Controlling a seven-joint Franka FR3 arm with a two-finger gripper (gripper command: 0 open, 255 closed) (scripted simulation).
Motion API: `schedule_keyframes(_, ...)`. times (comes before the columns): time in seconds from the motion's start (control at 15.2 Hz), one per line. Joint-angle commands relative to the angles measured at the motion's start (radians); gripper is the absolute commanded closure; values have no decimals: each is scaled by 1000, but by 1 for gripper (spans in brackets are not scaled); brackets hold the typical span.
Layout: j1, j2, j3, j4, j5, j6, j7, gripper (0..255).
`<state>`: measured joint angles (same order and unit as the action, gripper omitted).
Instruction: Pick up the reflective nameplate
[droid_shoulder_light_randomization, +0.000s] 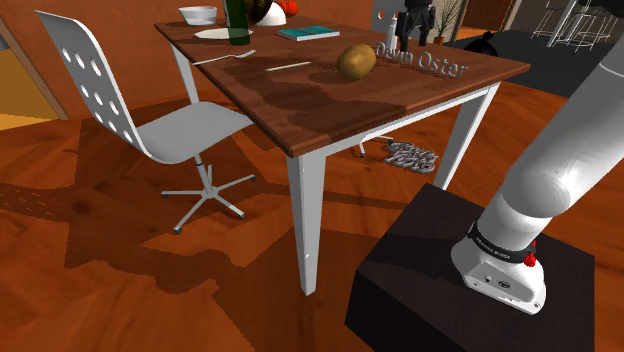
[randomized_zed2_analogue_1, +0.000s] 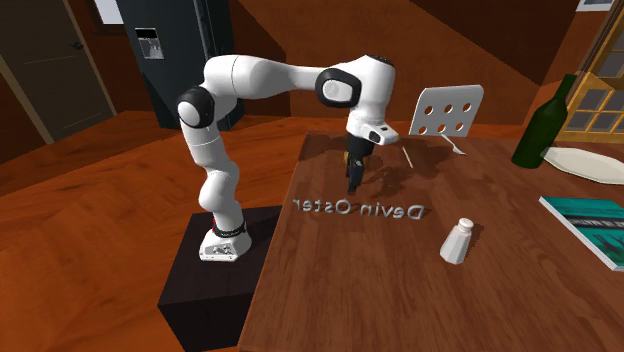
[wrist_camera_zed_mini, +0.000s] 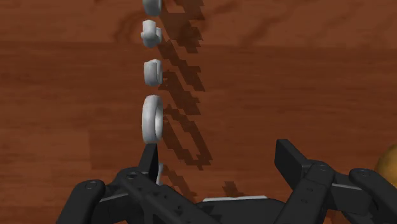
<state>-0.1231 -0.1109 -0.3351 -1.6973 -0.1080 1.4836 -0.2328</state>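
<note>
Centring comes first: black two-finger gripper (wrist_camera_zed_mini: 218, 156) hangs with fingers apart, empty, and the silvery nameplate of upright letters (wrist_camera_zed_mini: 152, 119) on the brown wooden table (wrist_camera_zed_mini: 305, 63) lines up with one finger, not the gap. Second exterior view reads "Devin Oster"; wrist view gives letters edge-on, exposing that offset.

On the tabletop (droid_shoulder_light_randomization: 330, 105), the nameplate (droid_shoulder_light_randomization: 425, 60) stands toward the shoulder view's right, with a potato (droid_shoulder_light_randomization: 356, 62) just left of it. Farther left lie a knife (droid_shoulder_light_randomization: 288, 66) and fork (droid_shoulder_light_randomization: 225, 57), and behind them a book (droid_shoulder_light_randomization: 308, 33) and bottle (droid_shoulder_light_randomization: 237, 22). A chair (droid_shoulder_light_randomization: 150, 110) stands beside the table's left. The gripper (randomized_zed2_analogue_1: 352, 188) hangs just over the nameplate.
</note>
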Motion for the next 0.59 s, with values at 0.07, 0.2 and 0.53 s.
schedule_keyframes(0.07, -35, 134, -48, 144, 43, -45, -66, 0)
schedule_keyframes(0.2, -67, 231, -74, 249, 79, -79, -109, 0)
schedule_keyframes(0.53, -66, 217, -71, 178, 74, -21, -102, 0)
